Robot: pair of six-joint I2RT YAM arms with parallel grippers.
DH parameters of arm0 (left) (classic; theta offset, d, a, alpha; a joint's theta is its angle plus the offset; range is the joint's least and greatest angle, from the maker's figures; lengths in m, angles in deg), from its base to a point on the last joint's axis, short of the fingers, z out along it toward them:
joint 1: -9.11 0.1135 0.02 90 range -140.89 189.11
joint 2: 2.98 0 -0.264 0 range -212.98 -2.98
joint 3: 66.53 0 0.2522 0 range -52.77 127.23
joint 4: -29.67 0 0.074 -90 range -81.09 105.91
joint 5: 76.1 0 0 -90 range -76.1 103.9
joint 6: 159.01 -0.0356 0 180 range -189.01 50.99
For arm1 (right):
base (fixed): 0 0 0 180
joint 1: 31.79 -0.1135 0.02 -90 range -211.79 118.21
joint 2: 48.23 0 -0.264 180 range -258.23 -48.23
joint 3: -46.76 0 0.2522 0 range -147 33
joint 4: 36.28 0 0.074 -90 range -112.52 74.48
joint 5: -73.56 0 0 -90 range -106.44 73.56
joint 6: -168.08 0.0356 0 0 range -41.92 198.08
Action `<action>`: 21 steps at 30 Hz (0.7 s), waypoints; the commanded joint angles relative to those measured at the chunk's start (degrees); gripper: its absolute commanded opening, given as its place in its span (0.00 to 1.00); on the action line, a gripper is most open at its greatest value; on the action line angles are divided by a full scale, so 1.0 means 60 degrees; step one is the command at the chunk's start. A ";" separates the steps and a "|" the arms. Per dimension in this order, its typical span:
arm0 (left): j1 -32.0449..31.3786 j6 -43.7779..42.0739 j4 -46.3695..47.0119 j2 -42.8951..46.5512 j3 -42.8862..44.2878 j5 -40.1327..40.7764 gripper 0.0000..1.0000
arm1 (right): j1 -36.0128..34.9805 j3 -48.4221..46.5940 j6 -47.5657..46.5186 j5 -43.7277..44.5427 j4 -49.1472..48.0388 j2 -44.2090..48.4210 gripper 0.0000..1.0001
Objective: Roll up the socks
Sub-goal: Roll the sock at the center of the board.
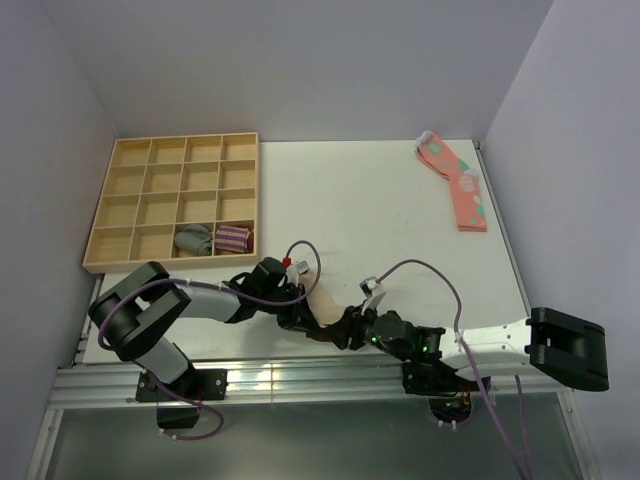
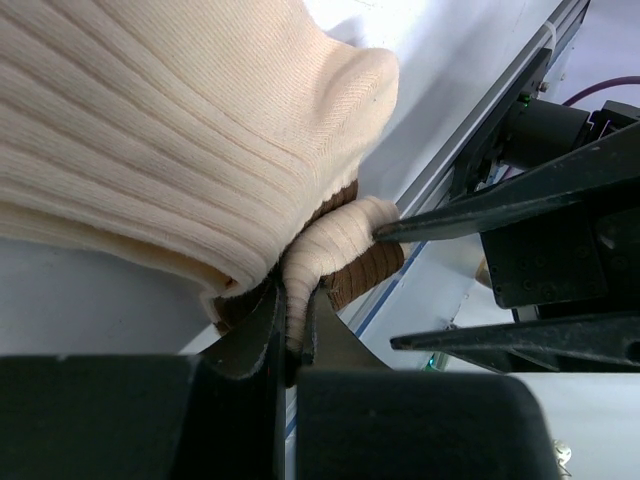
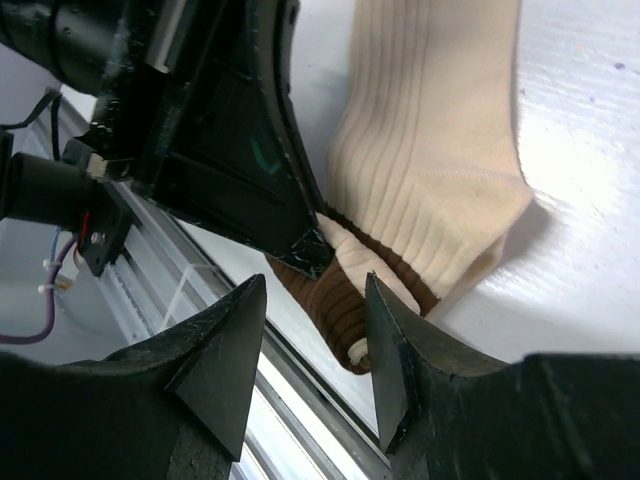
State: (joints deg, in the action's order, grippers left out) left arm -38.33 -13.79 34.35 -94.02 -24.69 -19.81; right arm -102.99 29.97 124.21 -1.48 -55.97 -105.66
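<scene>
On the table (image 1: 380, 200), left jaws clamp the socks (image 2: 180, 150); right jaws gape, seemingly empty.

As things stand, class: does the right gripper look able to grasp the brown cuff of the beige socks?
Probably yes. The right gripper has its jaws open on either side of the brown cuff of the socks. Only the left gripper, shut on the fabric beside it, crowds the approach.

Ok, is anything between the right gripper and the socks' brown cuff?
Nothing visible. The brown cuff of the beige socks lies straight ahead of the open right gripper, partly between its fingertips. The left gripper is shut on that cuff right beside them, so room is tight.
</scene>
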 commanded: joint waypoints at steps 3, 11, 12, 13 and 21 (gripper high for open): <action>0.0055 -0.0195 -0.0436 -0.0236 0.0125 0.0141 0.00 | -0.0438 0.0915 0.0749 0.1372 0.0887 0.0255 0.51; 0.0187 -0.0136 -0.0421 -0.0309 0.0228 -0.0006 0.00 | -0.1374 0.0593 0.1276 0.2617 0.1927 0.0138 0.50; 0.0202 -0.0165 -0.0479 -0.0309 0.0257 -0.0006 0.00 | -0.1448 0.0607 0.1306 0.2735 0.1986 0.0036 0.50; 0.0231 -0.0209 -0.0509 -0.0295 0.0257 -0.0020 0.00 | -0.1521 0.0607 0.1277 0.2779 0.2015 -0.0066 0.50; 0.0407 -0.0312 -0.0524 -0.0265 0.0272 -0.0152 0.00 | -0.1844 -0.0301 0.1394 0.3000 0.2075 -0.1413 0.51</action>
State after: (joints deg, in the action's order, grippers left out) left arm -36.52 -13.86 33.06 -94.77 -23.97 -21.78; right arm -113.33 28.73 131.86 14.30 -48.28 -110.87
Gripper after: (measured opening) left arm 0.058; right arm 0.506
